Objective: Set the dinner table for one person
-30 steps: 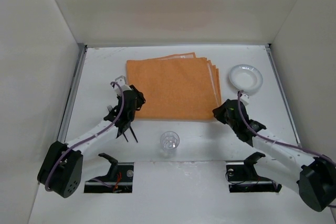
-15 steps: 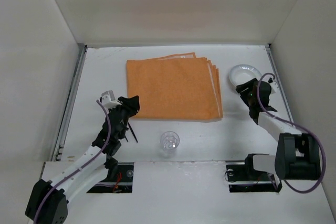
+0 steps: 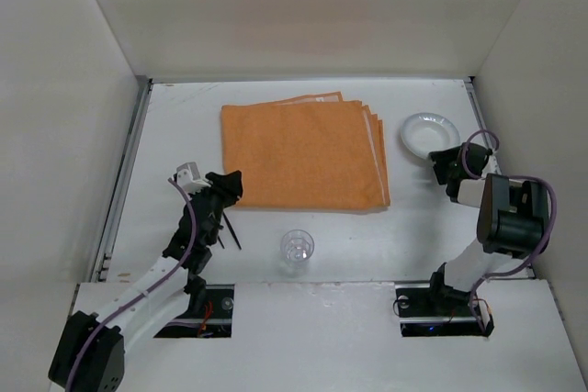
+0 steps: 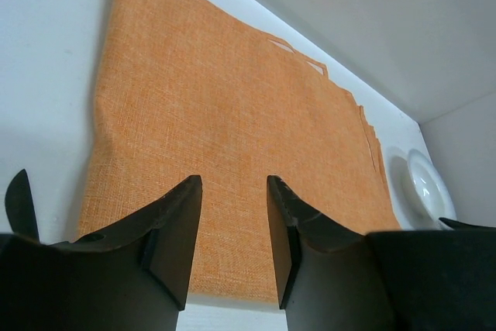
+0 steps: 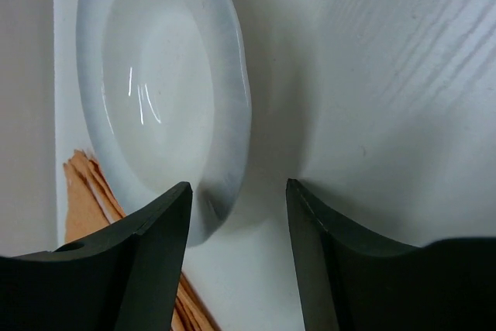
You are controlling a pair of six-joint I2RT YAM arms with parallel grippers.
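Your right gripper [image 5: 236, 185] gapes wide and empty at the plate [image 5: 163, 91], right of the orange mat [image 3: 303, 151] on the dinner table [image 3: 175, 135]. Closing off-line may skid the rim away. At the mat's near-left corner, your left gripper [image 4: 232, 181] is narrowly parted and empty.

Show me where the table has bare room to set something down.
Bare: the strip between the orange mat and the left edge of the table; the patch right of the glass. Crowded: around the plate, with the right hand there.
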